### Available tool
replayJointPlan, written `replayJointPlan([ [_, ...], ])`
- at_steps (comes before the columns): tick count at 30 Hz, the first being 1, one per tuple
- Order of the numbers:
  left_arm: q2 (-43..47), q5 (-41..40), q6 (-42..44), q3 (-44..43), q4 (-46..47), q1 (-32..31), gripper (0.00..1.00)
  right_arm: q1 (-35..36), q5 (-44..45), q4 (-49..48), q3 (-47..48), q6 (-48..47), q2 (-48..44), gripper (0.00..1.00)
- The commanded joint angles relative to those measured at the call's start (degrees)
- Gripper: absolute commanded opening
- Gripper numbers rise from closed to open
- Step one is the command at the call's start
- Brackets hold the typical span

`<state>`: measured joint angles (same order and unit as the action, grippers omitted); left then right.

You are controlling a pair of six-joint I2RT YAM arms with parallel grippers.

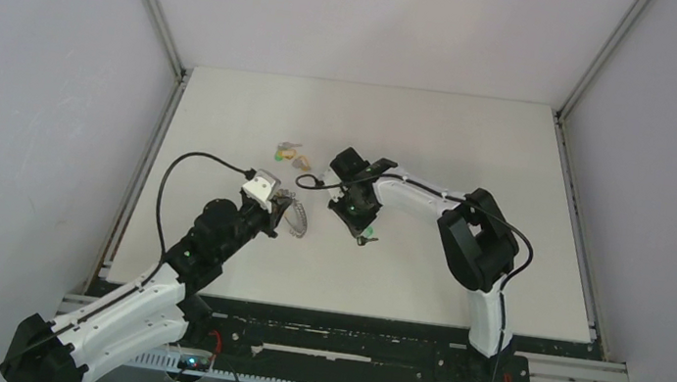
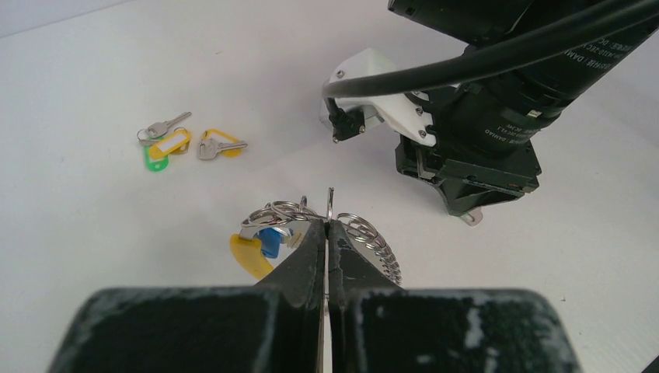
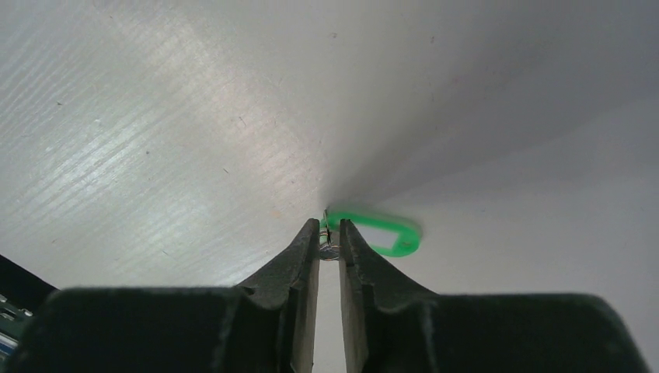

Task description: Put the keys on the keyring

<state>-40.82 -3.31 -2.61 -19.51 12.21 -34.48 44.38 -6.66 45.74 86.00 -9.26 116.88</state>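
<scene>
My left gripper [image 2: 328,225] is shut on the thin wire of the keyring [image 2: 374,242], a silvery ribbed ring held well above the table. A yellow tag [image 2: 250,255] and a blue tag [image 2: 270,240] hang on it. In the top view the left gripper [image 1: 284,212] and the keyring [image 1: 297,221] are left of centre. My right gripper [image 3: 329,231] is opening around the small metal part of a green-tagged key [image 3: 382,235] down at the table. It stands just right of the keyring [image 1: 364,232].
Loose keys lie on the white table [image 1: 439,145] behind the grippers: one with yellow and green tags [image 2: 165,145] and one with an orange-yellow tag [image 2: 221,144], seen together in the top view [image 1: 291,155]. The right arm's black wrist [image 2: 474,148] stands close behind the keyring.
</scene>
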Motion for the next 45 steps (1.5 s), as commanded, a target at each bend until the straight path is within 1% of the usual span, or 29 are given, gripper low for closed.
replayJointPlan([
  [1, 1.15, -0.49, -1.24, -0.26, 2.29, 0.20, 0.00, 0.43, -1.59, -3.48, -0.67, -0.91, -6.14, 0.17],
  [4, 1.44, -0.46, -1.33, 0.00, 2.55, 0.20, 0.00, 0.53, -1.96, -6.87, -4.38, -1.17, -9.92, 0.21],
  [7, 1.58, -0.46, -1.41, 0.09, 2.65, 0.20, 0.00, 0.49, -1.53, -12.15, -9.18, -1.32, -13.68, 0.29],
  [10, 1.70, -0.54, -1.42, 0.13, 2.67, 0.15, 0.00, 0.44, -1.96, -17.64, -13.56, -1.46, -16.61, 0.32],
  [20, 2.17, -0.99, -1.67, 0.50, 3.04, 0.19, 0.00, -0.69, -4.55, -35.04, -27.54, -0.75, -22.27, 0.30],
  [25, 2.00, -0.72, -1.82, 0.44, 3.26, 0.20, 0.00, -0.98, -4.14, -44.89, -35.16, 0.13, -25.21, 0.28],
  [30, 1.85, -0.62, -1.79, 0.43, 3.31, 0.12, 0.00, -2.15, -4.41, -52.07, -40.84, 1.35, -27.73, 0.28],
  [35, 1.71, -0.54, -1.83, 0.41, 3.35, 0.20, 0.00, -4.21, -7.38, -56.05, -43.45, 2.63, -27.81, 0.25],
  [45, 1.87, -0.47, -1.87, 0.48, 3.35, 0.18, 0.00, -4.30, -9.86, -59.41, -44.07, 2.97, -25.73, 0.22],
])
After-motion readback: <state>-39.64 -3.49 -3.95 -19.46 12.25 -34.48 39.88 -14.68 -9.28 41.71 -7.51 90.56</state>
